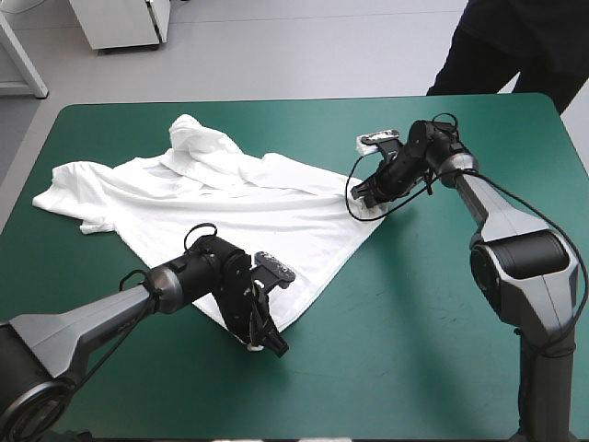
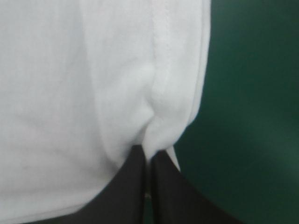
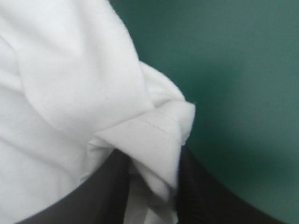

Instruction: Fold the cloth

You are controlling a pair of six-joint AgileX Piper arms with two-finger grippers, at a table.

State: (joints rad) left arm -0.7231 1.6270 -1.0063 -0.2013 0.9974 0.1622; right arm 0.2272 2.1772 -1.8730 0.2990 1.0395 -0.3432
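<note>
T-shirt [image 1: 230,207]: white, short-sleeved, spread mostly flat over the left half and middle of the counter [image 1: 442,350]; one sleeve reaches toward the left edge, and a rumpled heap of folds sits at its far side
Counter: teal-green cover, bare on the right side and along the near edge
Left claw [image 1: 265,343]: low on the counter at the T-shirt's near corner; its black fingers [image 2: 126,186] are pressed almost together, pinching the stitched hem
Cloth at the left claw: puckers into a short crease just ahead of the tips, with white cloth on one side and teal-green cover on the other
Right claw [image 1: 368,198]: at the T-shirt's right-hand corner, toward the far right of the counter; its fingers [image 3: 107,186] stand a narrow way apart, closing on a bunched fold of hem
Cloth at the right claw: doubled over itself, a line of stitching showing on the fold
Edge between the claws: runs slantwise from one corner to the other, lying on the counter
</note>
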